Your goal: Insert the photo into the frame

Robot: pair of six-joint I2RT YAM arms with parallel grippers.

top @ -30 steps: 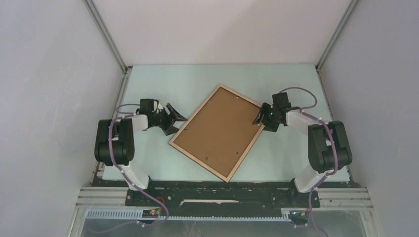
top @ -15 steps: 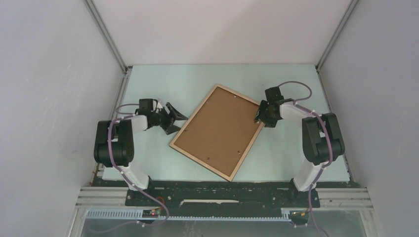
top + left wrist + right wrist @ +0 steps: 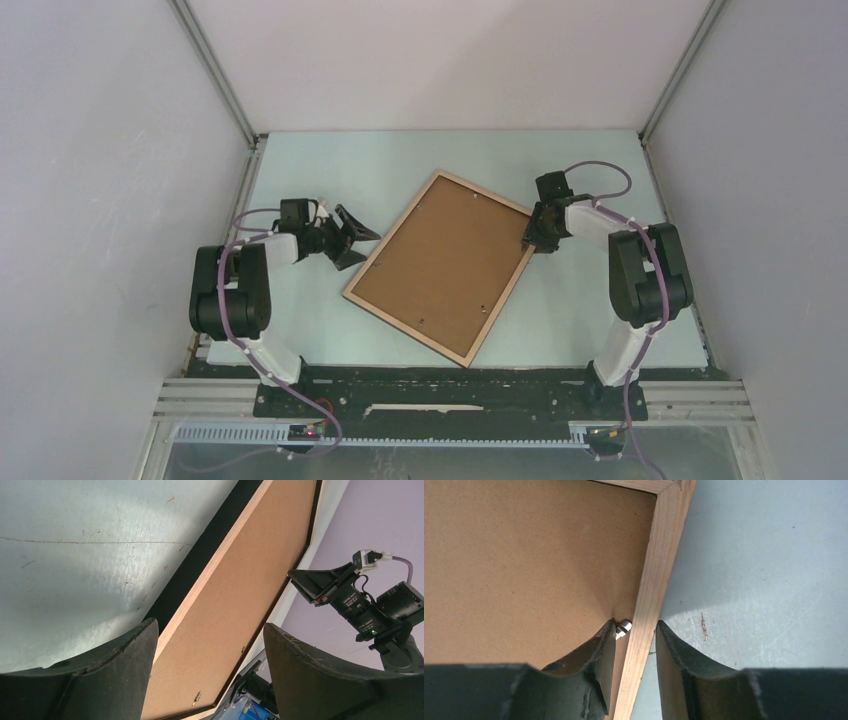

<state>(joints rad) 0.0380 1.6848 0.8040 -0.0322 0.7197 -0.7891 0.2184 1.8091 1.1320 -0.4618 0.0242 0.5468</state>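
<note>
The frame (image 3: 392, 233) lies face down and askew on the table, light wood rim up, with a plain brown backing board (image 3: 440, 260) inside it. The photo is out of view. My right gripper (image 3: 531, 240) is at the frame's right edge. In the right wrist view its jaws (image 3: 635, 623) straddle the wooden rim (image 3: 659, 555): the outer finger rests against the rim, while the inner one stands over the backing board (image 3: 524, 555) beside a small metal tab (image 3: 623, 628), a slim gap left. My left gripper (image 3: 362, 248) hangs wide open just off the frame's left edge (image 3: 212, 570), holding nothing (image 3: 209, 625).
The pale green table (image 3: 330, 170) is walled in by grey panels on three sides. A black rail (image 3: 450, 385) with the arm bases runs along the near edge. The right arm (image 3: 360, 600) shows in the left wrist view beyond the frame.
The right gripper has shifted slightly farther along the frame's right edge and its jaws have narrowed around the rim. The left arm has stayed put and the frame has turned slightly counter-clockwise.
</note>
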